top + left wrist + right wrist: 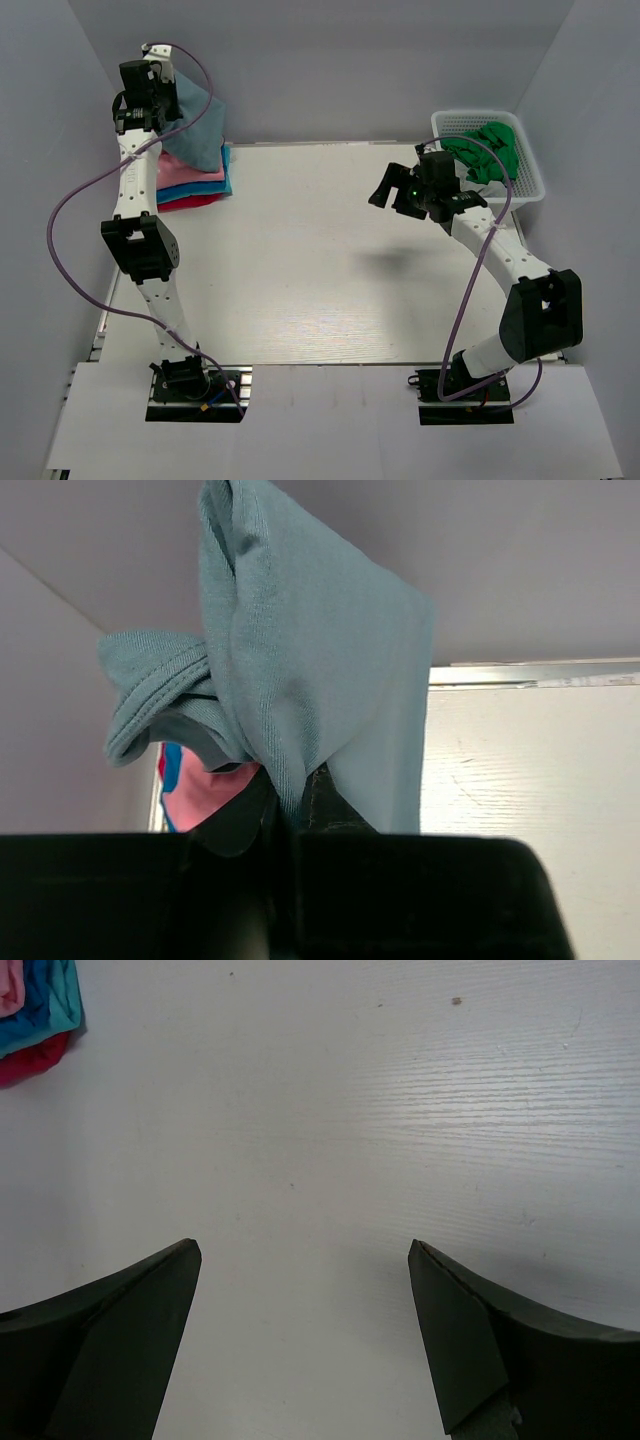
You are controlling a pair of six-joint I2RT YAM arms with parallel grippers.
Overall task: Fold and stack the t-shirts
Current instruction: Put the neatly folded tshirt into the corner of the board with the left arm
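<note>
1. Left gripper (300,805), raised at the far-left corner, is clenched on a fold of the slate shirt (320,660). The shirt hangs bunched from it, above the stack (197,182) of pink, blue and red shirts.
2. Step in hand, as I judge it: adding the slate shirt to that stack.
3. The next move calls for lowering the shirt squarely over the stack, laying it flat, not in a heap, and only then letting go. As bunched as it is, it may need smoothing.
4. Right gripper (302,1250) hovers over the bare worktop (320,290), its jaws spread wide, grasping and touching nothing.
5. Green cloth (485,150) lies in the basket (532,188) at far right, possibly another shirt to fold.
</note>
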